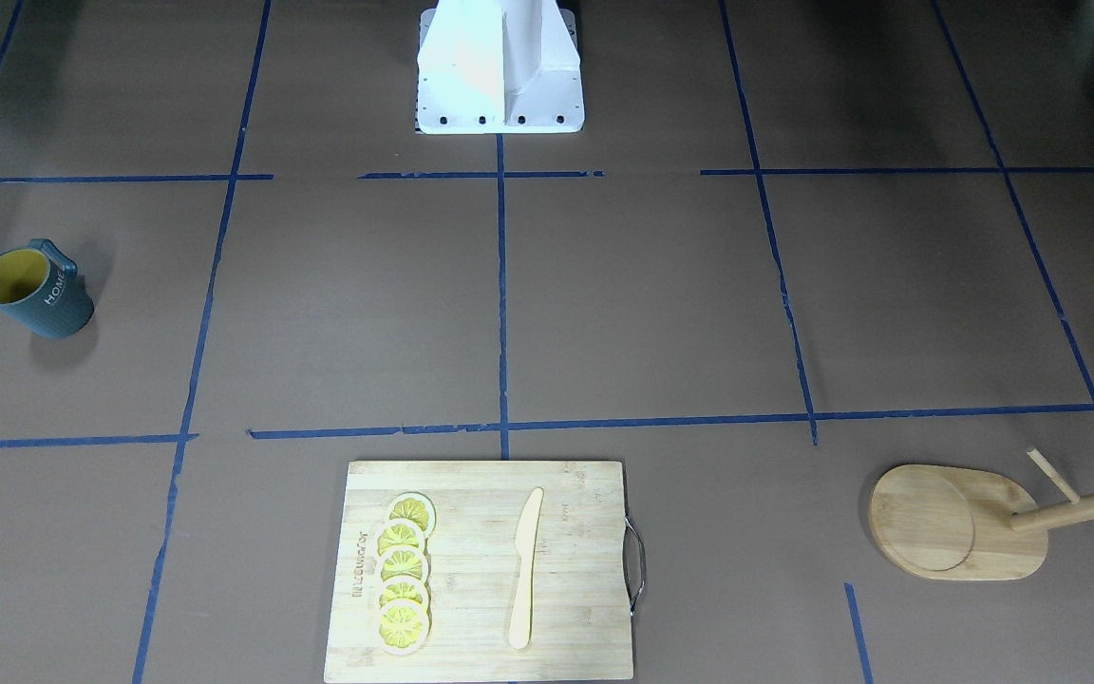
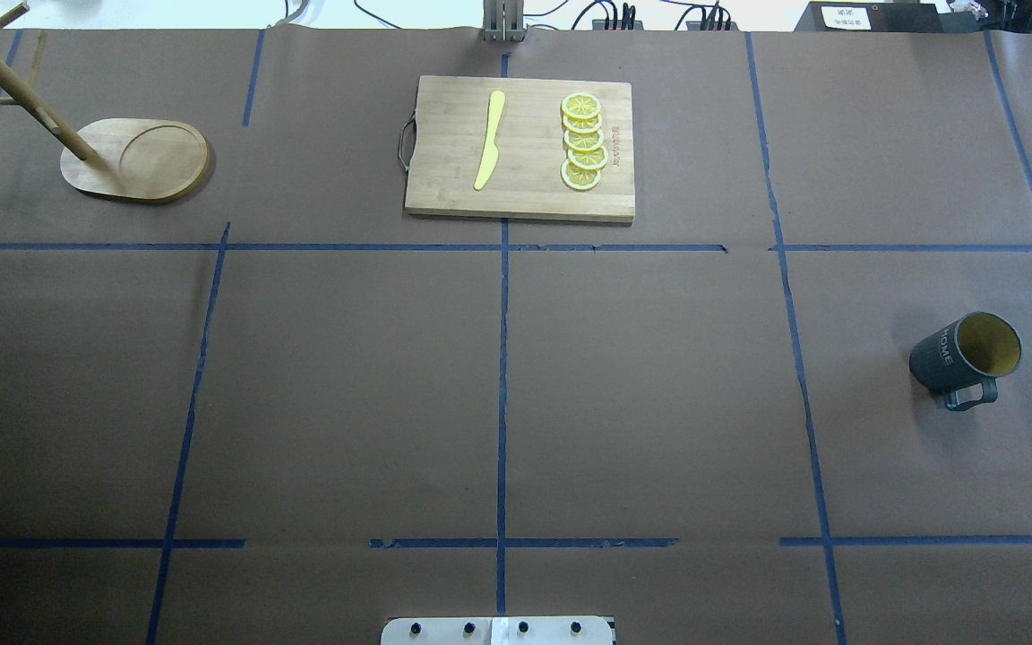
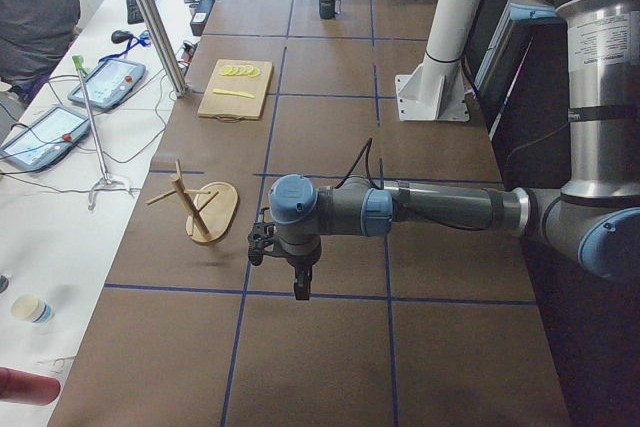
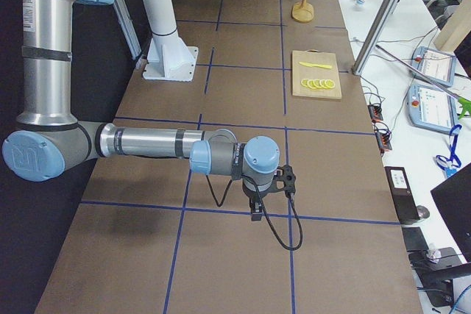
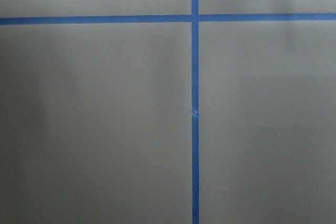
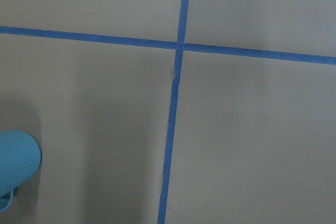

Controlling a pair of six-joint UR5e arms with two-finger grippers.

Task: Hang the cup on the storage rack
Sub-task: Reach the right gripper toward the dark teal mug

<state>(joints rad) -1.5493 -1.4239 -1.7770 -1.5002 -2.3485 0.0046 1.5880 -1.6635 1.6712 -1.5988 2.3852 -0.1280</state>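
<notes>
brown paper (image 2: 346,385) covers the whole table, cut into big squares by blue tape (image 2: 503,358). you see the left gripper (image 3: 300,292) only from the table's left end. it hangs pointing down over the paper, and i cannot tell how wide its jaws stand, but they hold nothing. the same goes for the right gripper (image 4: 255,215), seen only from the right end, also pointing down above the paper. each wrist camera shows you just paper and a tape crossing, with no fingers in frame.

further out, the cup (image 2: 964,354) stands upright on the robot's right side, close to that end of the table. its yellow mouth faces up and its handle is turned toward the robot. the storage rack (image 2: 135,161) stands at the far left corner, near the operators' edge and well apart from the cup. its post and pegs run out past the overhead frame's edge. between them along the far edge lies a cutting board (image 2: 520,148), its metal handle toward the rack. a knife (image 2: 490,139) and a row of lemon slices (image 2: 583,143) rest on it.
</notes>
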